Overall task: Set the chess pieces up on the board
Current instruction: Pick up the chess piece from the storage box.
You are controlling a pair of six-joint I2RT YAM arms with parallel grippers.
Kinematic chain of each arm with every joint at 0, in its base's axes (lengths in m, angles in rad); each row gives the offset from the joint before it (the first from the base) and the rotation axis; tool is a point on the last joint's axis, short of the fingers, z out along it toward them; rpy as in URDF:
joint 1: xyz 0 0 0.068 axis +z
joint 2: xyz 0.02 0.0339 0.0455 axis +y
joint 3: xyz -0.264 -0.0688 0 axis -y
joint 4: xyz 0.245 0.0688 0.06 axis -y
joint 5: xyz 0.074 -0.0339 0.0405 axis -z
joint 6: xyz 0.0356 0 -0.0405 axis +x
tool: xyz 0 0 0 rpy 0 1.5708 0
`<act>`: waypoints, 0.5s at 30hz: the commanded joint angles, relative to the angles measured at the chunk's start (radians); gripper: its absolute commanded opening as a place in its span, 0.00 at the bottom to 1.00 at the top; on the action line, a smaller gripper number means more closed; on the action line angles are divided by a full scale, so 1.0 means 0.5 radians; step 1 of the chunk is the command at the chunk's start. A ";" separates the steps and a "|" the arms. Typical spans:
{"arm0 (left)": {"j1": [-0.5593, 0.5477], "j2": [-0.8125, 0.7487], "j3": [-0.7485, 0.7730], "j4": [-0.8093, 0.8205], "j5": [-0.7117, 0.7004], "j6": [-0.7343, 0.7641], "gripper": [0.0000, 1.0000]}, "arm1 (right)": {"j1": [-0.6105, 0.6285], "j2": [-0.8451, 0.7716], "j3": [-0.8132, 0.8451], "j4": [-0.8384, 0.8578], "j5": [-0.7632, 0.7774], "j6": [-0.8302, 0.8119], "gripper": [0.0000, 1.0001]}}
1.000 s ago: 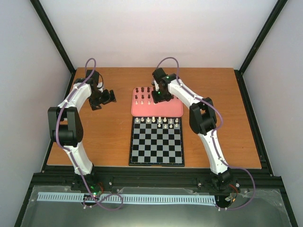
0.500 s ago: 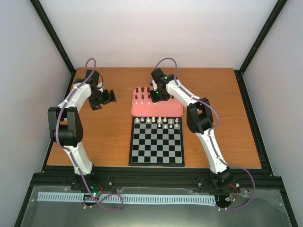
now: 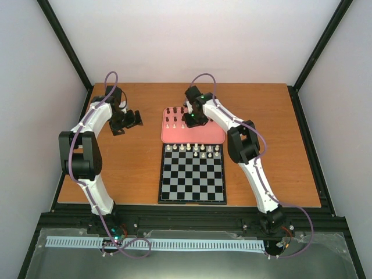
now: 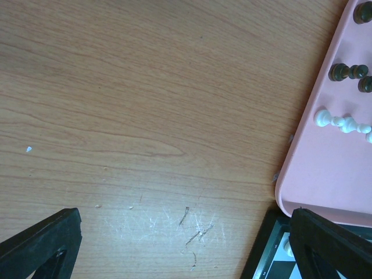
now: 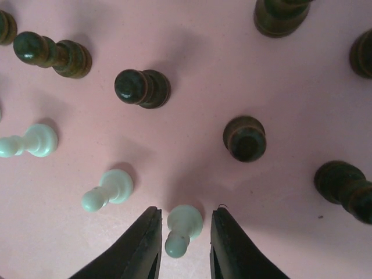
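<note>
Straddling a cream pawn (image 5: 185,224) on the pink tray (image 5: 192,75), the right pincer (image 5: 185,216) stands released, slim gaps either side, ready to clench; the board (image 3: 192,174) lies just beside the tray; the left pincer (image 4: 185,218) hangs released beside the tray, out of the way.

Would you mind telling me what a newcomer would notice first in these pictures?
The right end effector hangs over the pink tray, its jaws straddling one cream-white pawn among scattered dark and pale pieces. On the board nearer the arms, only the far rows hold pieces. The left end effector hovers open over the wooden table, left of the tray.
</note>
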 commanded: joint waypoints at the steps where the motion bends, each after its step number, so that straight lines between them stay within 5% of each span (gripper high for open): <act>1: -0.002 0.028 0.032 0.010 -0.001 0.008 1.00 | 0.011 0.049 0.084 -0.031 -0.017 0.003 0.23; 7: -0.004 0.031 0.031 0.010 0.004 0.010 1.00 | 0.011 0.024 0.083 -0.056 -0.006 -0.003 0.10; 15: -0.004 0.025 0.044 0.010 0.001 0.008 1.00 | 0.026 -0.303 -0.099 -0.086 -0.022 -0.033 0.07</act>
